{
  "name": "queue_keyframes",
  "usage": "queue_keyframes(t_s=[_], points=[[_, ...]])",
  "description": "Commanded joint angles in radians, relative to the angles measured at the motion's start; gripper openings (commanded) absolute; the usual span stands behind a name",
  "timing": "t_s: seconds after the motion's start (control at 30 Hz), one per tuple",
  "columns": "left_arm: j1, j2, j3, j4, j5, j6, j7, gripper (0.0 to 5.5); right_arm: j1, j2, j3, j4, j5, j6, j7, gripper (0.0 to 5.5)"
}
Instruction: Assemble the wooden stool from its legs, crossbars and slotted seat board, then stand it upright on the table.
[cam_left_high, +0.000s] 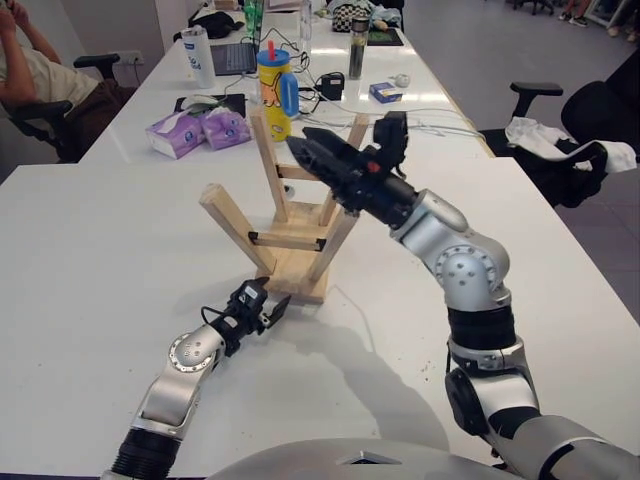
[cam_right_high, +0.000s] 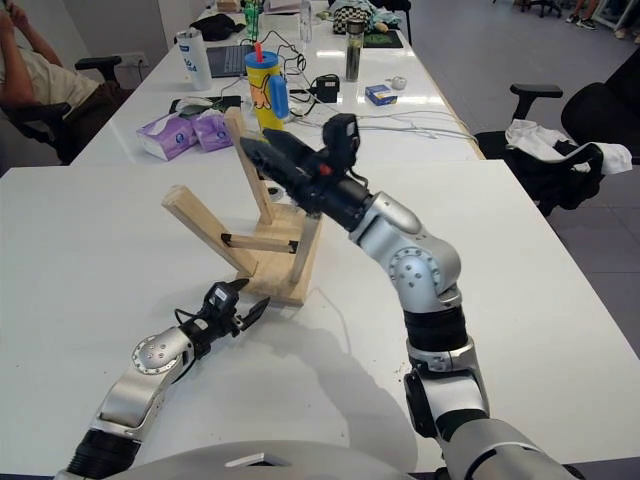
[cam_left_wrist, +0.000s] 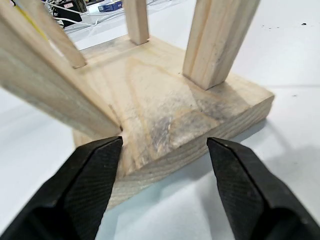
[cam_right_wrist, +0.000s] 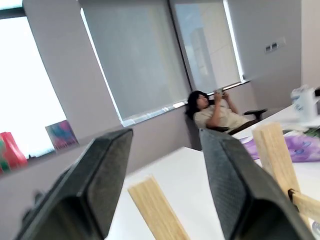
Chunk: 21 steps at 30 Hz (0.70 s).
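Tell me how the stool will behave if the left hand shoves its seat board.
The stool is solid wood, so probably stiff. Its seat board lies flat on the smooth table, so it would likely slide rather than tip. Splayed legs may shift if joints are loose.

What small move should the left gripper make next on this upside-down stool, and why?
Probably ease the left gripper back, still open, away from the near corner of the seat board. Its fingers are open either side of that edge, not touching, and the stool rests seat-down with legs up. The right gripper is open among the legs, holding nothing.
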Motion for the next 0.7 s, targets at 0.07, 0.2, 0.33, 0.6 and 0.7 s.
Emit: queue_keyframes(t_s=[0.07, 0.2, 0.33, 0.6, 0.7], points=[[0.018, 0.005, 0.049, -0.023, -0.028, -0.05, -0.004, 3.12, -0.049, -0.124, -0.041, 0.147, -0.102, -0.029, 0.072, 2.5], [0.049, 0.022, 0.109, -0.107, -0.091, -0.108, -0.035, 3.12, 0.005, -0.203, 0.195, 0.29, -0.459, -0.249, 0.207, 2.5], [0.17, 0.039, 0.165, -0.136, -0.074, -0.165, -0.012, 3.12, 0.029, -0.131, 0.252, 0.343, -0.528, -0.373, 0.319, 2.5], [0.108, 0.07, 0.126, 0.117, 0.097, -0.097, 0.061, 3.12, 0.108, -0.139, 0.357, 0.205, -0.536, -0.367, 0.56, 2.5], [0.054, 0.048, 0.106, 0.135, 0.107, -0.07, 0.076, 3.12, 0.135, -0.141, 0.413, 0.167, -0.561, -0.341, 0.6, 2.5]])
